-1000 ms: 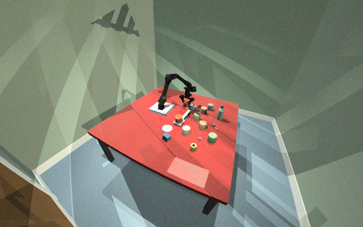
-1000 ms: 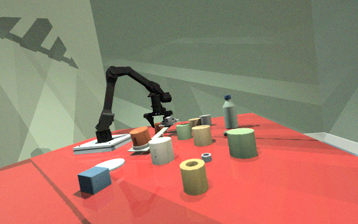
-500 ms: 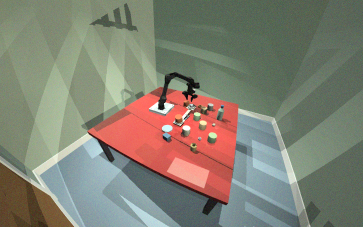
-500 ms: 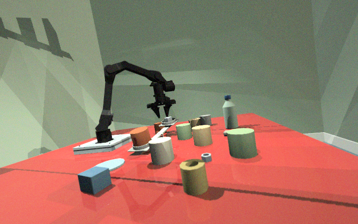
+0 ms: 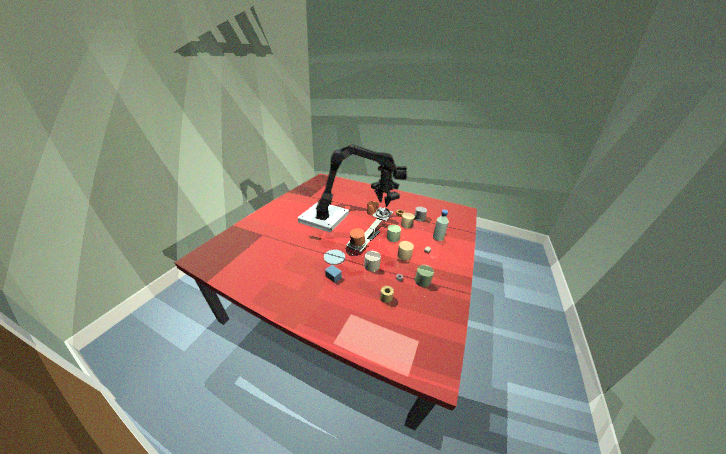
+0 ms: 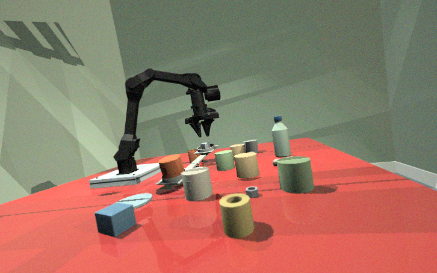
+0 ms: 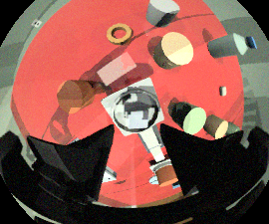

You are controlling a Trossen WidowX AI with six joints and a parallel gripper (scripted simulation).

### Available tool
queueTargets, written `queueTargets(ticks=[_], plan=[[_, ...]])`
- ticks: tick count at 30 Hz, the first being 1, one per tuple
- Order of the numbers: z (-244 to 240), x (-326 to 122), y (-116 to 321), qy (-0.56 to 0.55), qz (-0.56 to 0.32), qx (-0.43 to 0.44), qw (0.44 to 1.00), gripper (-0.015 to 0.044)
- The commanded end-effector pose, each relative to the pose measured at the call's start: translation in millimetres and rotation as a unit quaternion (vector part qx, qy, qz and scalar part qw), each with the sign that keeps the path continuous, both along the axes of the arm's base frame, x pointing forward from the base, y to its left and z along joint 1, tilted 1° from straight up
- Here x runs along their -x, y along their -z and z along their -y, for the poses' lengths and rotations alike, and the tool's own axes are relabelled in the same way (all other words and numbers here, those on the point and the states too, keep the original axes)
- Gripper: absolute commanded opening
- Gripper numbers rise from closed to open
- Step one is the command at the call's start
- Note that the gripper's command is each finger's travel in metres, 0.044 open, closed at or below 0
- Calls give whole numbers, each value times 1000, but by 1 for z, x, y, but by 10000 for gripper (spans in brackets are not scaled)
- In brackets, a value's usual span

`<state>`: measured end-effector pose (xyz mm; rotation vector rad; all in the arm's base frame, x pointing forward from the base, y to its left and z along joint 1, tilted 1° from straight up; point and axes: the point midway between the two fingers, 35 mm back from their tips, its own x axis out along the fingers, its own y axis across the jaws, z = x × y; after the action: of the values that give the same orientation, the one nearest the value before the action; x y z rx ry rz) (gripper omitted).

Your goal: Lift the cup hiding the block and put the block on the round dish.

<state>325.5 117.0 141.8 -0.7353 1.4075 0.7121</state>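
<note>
Block (image 7: pixel 134 110) is sitting uncovered on the balance's far pan (image 6: pixel 207 149), toward the desk's (image 6: pixel 349 216) back edge, directly beneath the gripper (image 6: pixel 201 128), which is hanging part-open (holding nothing).

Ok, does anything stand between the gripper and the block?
Nothing visible. The open gripper hangs above the grey block, which sits uncovered on the balance's far end; the orange cup beside it stands clear.
</note>
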Motion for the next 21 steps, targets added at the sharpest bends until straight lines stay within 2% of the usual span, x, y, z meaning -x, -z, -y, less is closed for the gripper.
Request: queueTargets(ticks=[1, 21], plan=[[2, -1, -2, 2, -1, 1, 1000, 260], [2, -3, 33, 2, -1, 1, 1000, 260]])
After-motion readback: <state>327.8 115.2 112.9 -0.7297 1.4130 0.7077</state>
